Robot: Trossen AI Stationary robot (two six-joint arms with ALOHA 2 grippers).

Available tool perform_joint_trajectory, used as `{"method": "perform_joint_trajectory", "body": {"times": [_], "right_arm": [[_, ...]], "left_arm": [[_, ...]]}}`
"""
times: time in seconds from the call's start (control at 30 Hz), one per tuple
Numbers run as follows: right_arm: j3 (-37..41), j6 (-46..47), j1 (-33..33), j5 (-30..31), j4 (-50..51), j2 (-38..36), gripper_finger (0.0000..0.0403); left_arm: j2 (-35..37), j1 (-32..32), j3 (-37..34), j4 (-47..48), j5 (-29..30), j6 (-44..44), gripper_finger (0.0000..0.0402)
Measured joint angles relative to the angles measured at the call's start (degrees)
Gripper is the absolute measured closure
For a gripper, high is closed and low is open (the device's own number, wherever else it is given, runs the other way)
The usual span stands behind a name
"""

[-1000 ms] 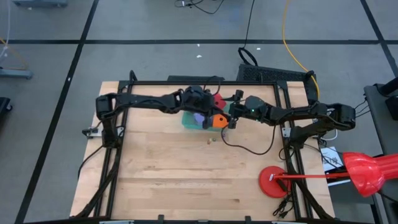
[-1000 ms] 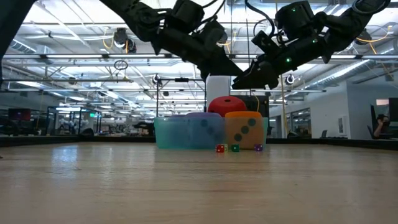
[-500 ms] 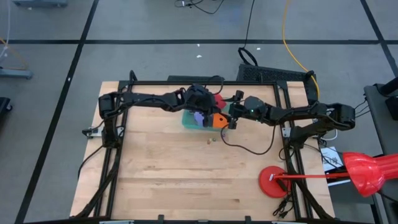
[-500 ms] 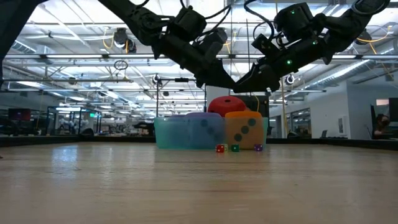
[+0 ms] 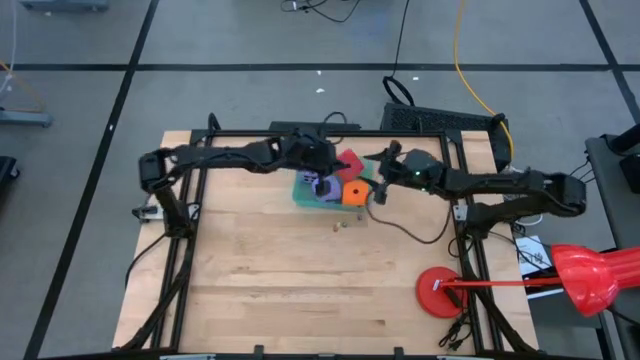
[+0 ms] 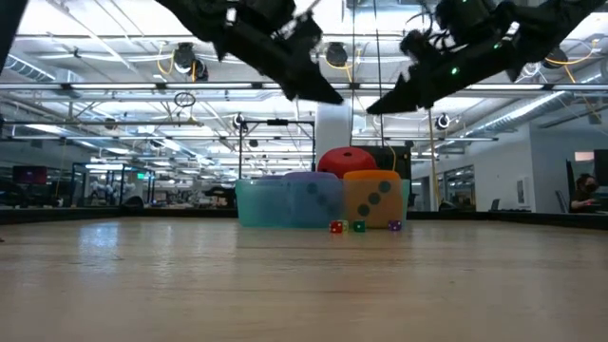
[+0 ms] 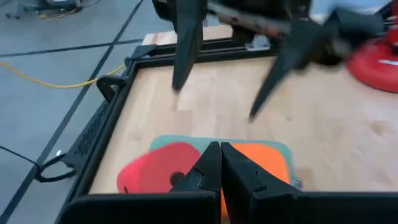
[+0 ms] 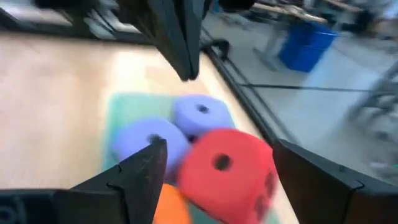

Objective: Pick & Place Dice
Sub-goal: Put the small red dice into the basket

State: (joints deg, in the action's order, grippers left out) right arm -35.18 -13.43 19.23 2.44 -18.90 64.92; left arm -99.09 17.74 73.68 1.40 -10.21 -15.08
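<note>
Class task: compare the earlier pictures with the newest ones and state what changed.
Both tools rose and drew apart: the shut left tool and the open right tool now hang higher over the dice. Nothing was gripped or released. The red die, orange die and teal bin stayed put.

table [image 5: 280, 280]: pale wood, smooth, matt | dice [image 8: 222, 165]: soft matt foam | tray [image 6: 275, 203]: translucent teal plastic

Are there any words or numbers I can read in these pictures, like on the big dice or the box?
None can be read.
The red die, orange die and purple-blue dice carry only dark dots.
The teal box has no label.
The room's background screens are too small to read.
</note>
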Motion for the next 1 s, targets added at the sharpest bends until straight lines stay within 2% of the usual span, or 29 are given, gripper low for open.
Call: {"method": "perform_joint_trajectory", "body": {"times": [0.17, 0.33, 0.47, 0.63, 0.7, 0.77, 0.87, 1.0], "right_arm": [[0.1, 8.3, 2.2, -14.6, 5.9, -8.5, 0.0142], [3.6, 12.9, 2.4, -22.3, 6.0, -14.9, 0.0200], [8.8, 16.3, 2.5, -24.3, 1.9, -18.3, 0.0265], [18.4, 22.5, 2.5, -26.8, -12.4, -20.7, 0.0340], [21.8, 25.4, 2.8, -26.7, -17.6, -21.3, 0.0368], [24.8, 27.3, 3.0, -26.2, -21.5, -21.4, 0.0391], [28.2, 28.9, 2.9, -24.1, -24.5, -21.8, 0.0396], [28.8, 29.2, 4.2, -22.2, -26.1, -21.8, 0.0392]], "left_arm": [[9.3, 0.2, -7.5, 0.0, -2.3, -0.2, 0.0399], [16.8, -1.1, -17.2, -1.1, -2.3, 0.1, 0.0399], [21.4, -2.6, -26.4, -8.2, -3.4, 0.9, 0.0398], [24.2, -2.6, -37.5, -22.4, -3.9, 6.2, 0.0399], [24.2, -2.5, -39.7, -27.2, -3.8, 8.0, 0.0399], [23.9, -3.0, -41.2, -28.2, -3.3, 9.9, 0.0400], [22.4, -6.1, -40.8, -27.8, 0.2, 11.5, 0.0399], [20.5, -10.9, -39.2, -27.4, 4.4, 10.0, 0.0399]]}}
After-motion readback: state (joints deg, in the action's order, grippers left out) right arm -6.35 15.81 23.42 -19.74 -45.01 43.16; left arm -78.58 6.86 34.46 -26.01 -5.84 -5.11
